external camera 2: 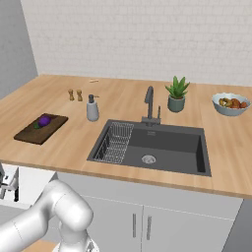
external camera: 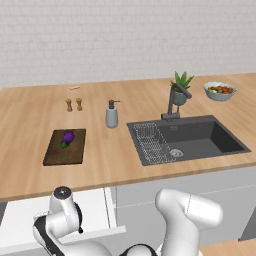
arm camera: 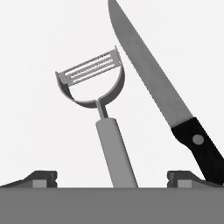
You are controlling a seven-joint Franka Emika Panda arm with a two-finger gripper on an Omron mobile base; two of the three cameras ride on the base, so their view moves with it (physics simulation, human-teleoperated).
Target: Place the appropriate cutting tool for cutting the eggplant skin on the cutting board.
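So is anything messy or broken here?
Nothing stands out. The eggplant sits neatly on the cutting board, and the peeler and knife lie side by side, unbroken, with the open gripper around the peeler's handle.

Arm folded low, end effector point(arm camera: 112, 178) fingers spread wide apart

The robot's glossy white arm point(external camera: 187, 212) fills the lower frame of the left base view as fat rounded segments joined by dark rings, one joint capped by a grey disc. In the hand view, its gripper point(arm camera: 112, 178) shows two small, dark, blocky fingertips point(arm camera: 41, 178) at the bottom.
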